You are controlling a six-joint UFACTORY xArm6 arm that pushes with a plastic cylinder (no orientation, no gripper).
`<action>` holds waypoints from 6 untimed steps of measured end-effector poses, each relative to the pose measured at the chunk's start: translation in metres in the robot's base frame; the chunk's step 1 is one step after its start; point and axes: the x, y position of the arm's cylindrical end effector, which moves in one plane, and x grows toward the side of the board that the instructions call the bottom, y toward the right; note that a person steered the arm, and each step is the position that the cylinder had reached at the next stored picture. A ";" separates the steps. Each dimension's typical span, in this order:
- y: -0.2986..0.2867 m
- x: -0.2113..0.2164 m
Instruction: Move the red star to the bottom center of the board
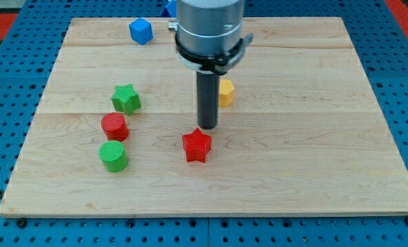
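The red star [196, 145] lies on the wooden board [314, 137], a little left of centre and in the lower half. My tip [207, 127] is just above the star's upper right side, very close to it or touching it. The dark rod rises from there to the grey arm body [209, 31] at the view's top.
A yellow block [226, 92] sits partly hidden behind the rod. A green star [126, 98], a red cylinder [114, 127] and a green cylinder [113, 156] stand at the left. A blue cube [141, 31] is at the top left; another blue block [170, 8] peeks beside the arm.
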 end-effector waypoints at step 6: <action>-0.188 -0.041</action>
